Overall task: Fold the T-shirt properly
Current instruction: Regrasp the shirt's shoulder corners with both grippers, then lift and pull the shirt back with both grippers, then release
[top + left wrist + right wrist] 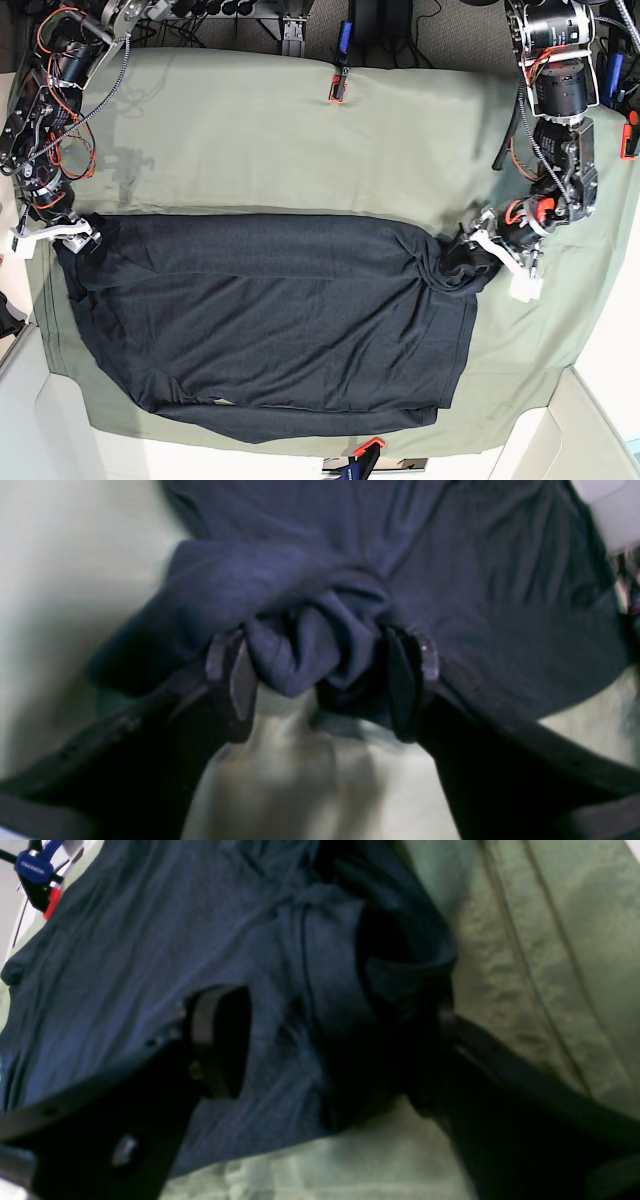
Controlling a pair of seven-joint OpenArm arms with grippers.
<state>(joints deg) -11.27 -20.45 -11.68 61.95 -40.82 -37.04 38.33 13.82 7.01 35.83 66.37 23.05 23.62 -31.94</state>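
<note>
The dark navy T-shirt (270, 320) lies spread across the olive cloth, with one long edge folded over along its far side. At its right end a bunch of fabric is drawn up toward my left gripper (478, 258). In the left wrist view that gripper (320, 647) is partly open and closing, with the gathered fabric (300, 645) sitting loosely between its fingers (235, 675). My right gripper (72, 238) is at the shirt's far left corner. It (330, 1007) is also open, one finger (220, 1040) lying over the shirt (125, 955) and the other partly hidden by a rolled fold.
The olive cloth (250, 130) covers the table and is held by clamps at the far edge (338, 85), the near edge (362, 455) and the right edge (630, 135). A blue clamp (35, 870) shows in the right wrist view. Arm cables hang at the back left.
</note>
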